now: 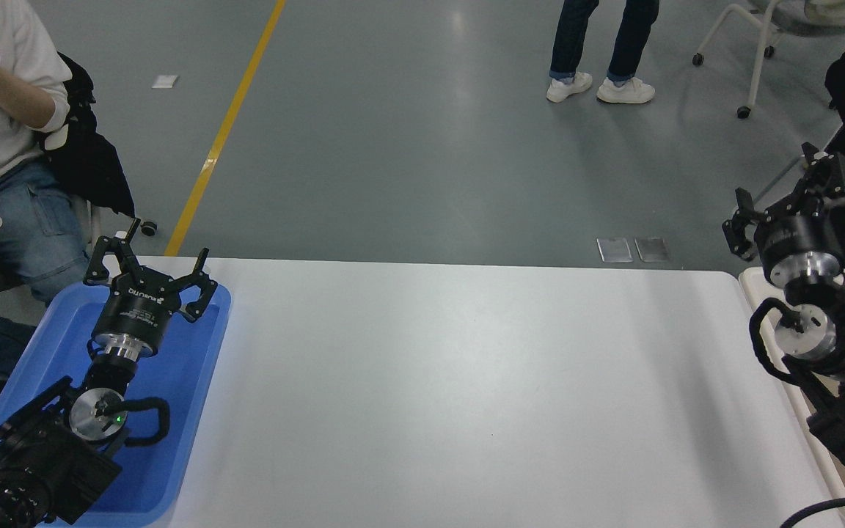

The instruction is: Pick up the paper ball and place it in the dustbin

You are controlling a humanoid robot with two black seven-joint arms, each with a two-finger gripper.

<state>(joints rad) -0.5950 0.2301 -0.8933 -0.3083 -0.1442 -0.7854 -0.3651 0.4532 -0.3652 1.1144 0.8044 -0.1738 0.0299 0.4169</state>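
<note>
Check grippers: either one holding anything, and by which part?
Nothing held. Left gripper is open over the blue tray; right gripper is open and empty above the dustbin.

Dustbin (749, 286) mostly hidden behind right arm, cut off at edge

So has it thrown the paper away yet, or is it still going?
No paper ball shows anywhere: not on the white table, not in the open right gripper, raised beside the cream-beige plastic dustbin. It may already be binned; the inside is mostly hidden. The left gripper sits parked over the blue tray.
</note>
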